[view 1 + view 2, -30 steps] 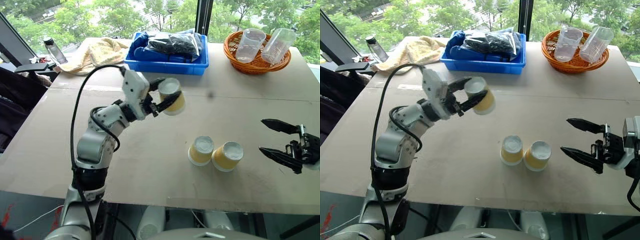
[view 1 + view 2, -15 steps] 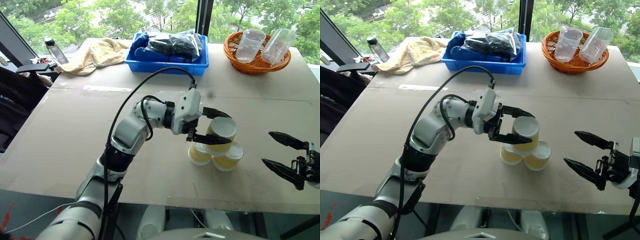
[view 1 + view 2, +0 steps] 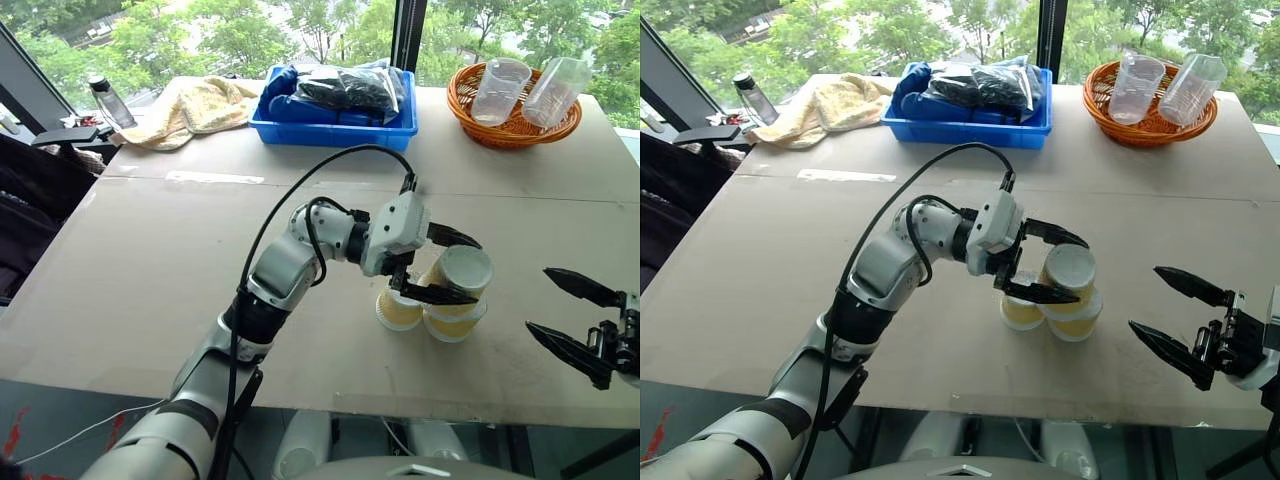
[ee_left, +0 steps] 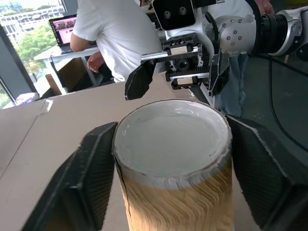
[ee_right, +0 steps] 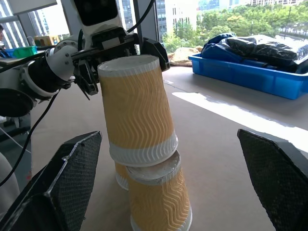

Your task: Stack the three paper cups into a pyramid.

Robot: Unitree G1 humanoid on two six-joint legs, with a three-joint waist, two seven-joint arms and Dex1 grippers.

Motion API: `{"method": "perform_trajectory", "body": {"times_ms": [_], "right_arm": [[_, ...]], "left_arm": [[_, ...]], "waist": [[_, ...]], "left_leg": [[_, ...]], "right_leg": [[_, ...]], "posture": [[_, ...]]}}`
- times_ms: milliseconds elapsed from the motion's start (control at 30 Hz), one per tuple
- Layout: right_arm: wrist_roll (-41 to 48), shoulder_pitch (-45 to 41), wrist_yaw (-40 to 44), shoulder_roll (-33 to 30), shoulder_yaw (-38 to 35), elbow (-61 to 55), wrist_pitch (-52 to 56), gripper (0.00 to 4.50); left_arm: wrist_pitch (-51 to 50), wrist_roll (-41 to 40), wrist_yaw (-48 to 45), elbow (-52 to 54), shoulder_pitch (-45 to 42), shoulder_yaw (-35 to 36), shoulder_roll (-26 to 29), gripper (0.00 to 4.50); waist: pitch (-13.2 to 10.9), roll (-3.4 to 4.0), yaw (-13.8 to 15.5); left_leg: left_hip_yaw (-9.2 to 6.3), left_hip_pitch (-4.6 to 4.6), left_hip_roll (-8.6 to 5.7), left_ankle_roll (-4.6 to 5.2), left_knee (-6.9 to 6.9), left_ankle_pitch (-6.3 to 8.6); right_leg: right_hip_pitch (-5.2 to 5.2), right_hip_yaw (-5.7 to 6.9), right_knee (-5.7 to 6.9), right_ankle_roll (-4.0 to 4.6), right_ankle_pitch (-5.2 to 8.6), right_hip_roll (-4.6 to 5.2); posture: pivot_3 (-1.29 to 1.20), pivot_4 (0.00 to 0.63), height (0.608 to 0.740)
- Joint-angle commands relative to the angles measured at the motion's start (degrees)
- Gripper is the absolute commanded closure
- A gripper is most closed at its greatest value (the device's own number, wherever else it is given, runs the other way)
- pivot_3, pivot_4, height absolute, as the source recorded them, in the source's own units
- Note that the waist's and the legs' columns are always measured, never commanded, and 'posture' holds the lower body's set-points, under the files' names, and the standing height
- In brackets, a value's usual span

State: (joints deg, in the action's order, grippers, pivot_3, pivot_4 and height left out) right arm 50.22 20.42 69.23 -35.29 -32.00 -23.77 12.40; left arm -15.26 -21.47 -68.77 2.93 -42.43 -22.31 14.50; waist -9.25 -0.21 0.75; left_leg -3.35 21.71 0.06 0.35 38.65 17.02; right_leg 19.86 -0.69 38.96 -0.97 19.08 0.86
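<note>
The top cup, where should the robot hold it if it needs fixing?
Grip the top cup around its ribbed middle, from the sides like the left hand now. It sits upside down and tilted on the right-hand bottom cup, so pushing from above might topple it.

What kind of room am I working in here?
Probably an office or lab: a worktable beside tall windows over trees, and a person at a desk with a laptop behind.
</note>
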Motion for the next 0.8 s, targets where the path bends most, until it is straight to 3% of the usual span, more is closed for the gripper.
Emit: {"method": "perform_trajectory", "body": {"times_ms": [33,167,433,633,700,800], "right_arm": [[1.4,-0.6,0.0,-0.9,-1.5,-1.3,-0.2,0.00],[1.5,-1.1,0.3,-1.5,-1.3,-0.7,0.1,0.00],[0.5,-3.2,1.4,-3.1,0.0,1.6,0.3,0.00],[0.4,-4.7,2.5,-3.8,0.5,3.2,0.7,0.00],[-0.6,-4.8,3.2,-3.7,0.9,4.7,0.1,0.00],[-6.2,-4.2,6.3,-3.1,3.0,11.5,-4.7,0.00]], "left_arm": [[0.5,-1.5,1.9,1.4,-0.1,2.8,-1.4,0.09],[-2.3,-5.8,1.4,4.8,0.4,6.1,-0.2,0.09],[-16.8,-26.3,9.5,14.3,-2.8,18.8,-0.7,0.09],[-11.2,-13.3,19.1,7.8,0.3,24.9,7.6,0.09],[-7.4,-7.3,20.6,7.2,6.8,26.0,12.6,0.09],[-8.1,-7.3,17.5,13.3,25.0,30.6,19.6,0.09]], "waist": [[0.0,0.00,0.0],[0.0,0.00,0.0],[0.0,0.00,0.1],[0.1,0.11,-0.5],[0.1,0.11,-0.7],[0.1,0.09,-1.9]], "left_leg": [[0.00,0.01,0.00,0.00,0.01,0.00],[-0.01,0.00,0.00,0.00,0.01,0.00],[-0.02,0.02,0.01,0.00,0.05,0.00],[-0.02,-0.10,0.01,0.00,0.08,0.00],[-0.03,-0.11,0.01,0.00,0.04,0.00],[-0.01,-0.09,0.02,-0.01,-0.04,0.00]], "right_leg": [[0.00,0.00,0.00,0.00,0.00,0.00],[0.00,0.01,0.01,0.00,0.00,0.00],[-0.01,0.03,0.00,0.00,0.00,0.03],[-0.09,-0.01,0.04,0.00,0.00,-0.02],[-0.08,-0.02,0.04,0.00,0.00,-0.03],[-0.03,-0.08,-0.05,0.00,0.00,-0.01]], "posture": [[0.00,0.150,0.740],[0.00,0.150,0.740],[0.00,0.150,0.740],[0.00,0.150,0.740],[0.00,0.150,0.740],[0.00,0.150,0.740]]}}
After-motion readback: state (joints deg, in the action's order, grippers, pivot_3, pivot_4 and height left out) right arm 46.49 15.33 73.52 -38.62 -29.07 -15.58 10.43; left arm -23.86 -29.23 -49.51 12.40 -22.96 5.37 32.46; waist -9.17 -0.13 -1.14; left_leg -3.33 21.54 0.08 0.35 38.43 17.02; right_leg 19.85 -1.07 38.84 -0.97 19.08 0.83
